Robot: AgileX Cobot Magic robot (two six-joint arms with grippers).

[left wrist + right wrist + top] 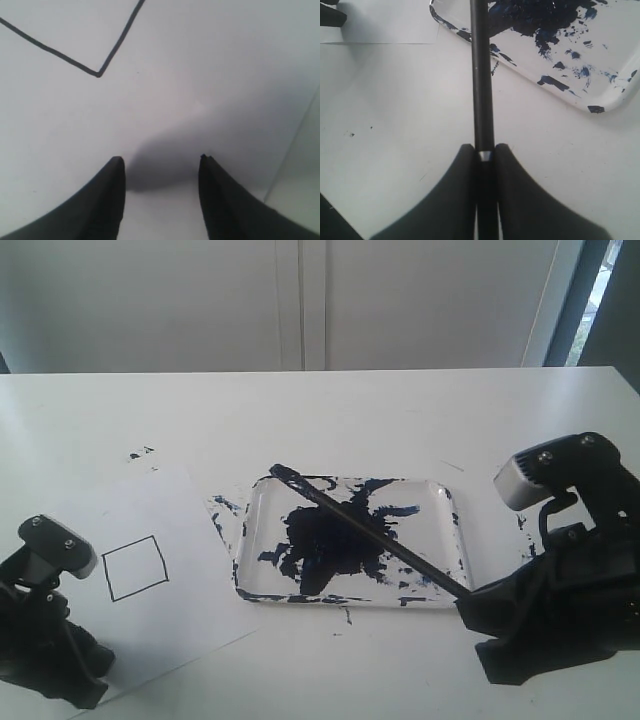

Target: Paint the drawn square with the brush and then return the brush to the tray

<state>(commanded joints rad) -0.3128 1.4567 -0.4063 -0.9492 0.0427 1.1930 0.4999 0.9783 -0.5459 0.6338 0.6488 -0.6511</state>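
The brush (370,532) is a long black stick lying slantwise across the clear, paint-blotched tray (448,502), its tip at the tray's far left corner. My right gripper (468,598) is shut on the brush's handle end just off the tray's near right corner; the right wrist view shows the brush (482,75) pinched between the fingers of the right gripper (485,150) and running out over the tray (600,95). The drawn square (135,567) on the white paper (190,500) is blank inside. My left gripper (161,161) stands open over the paper near a corner of the square (98,74).
Dark paint specks (140,453) dot the table beyond the paper. More smears lie on the table around the tray's left and right sides. A white wall stands behind the table's far edge.
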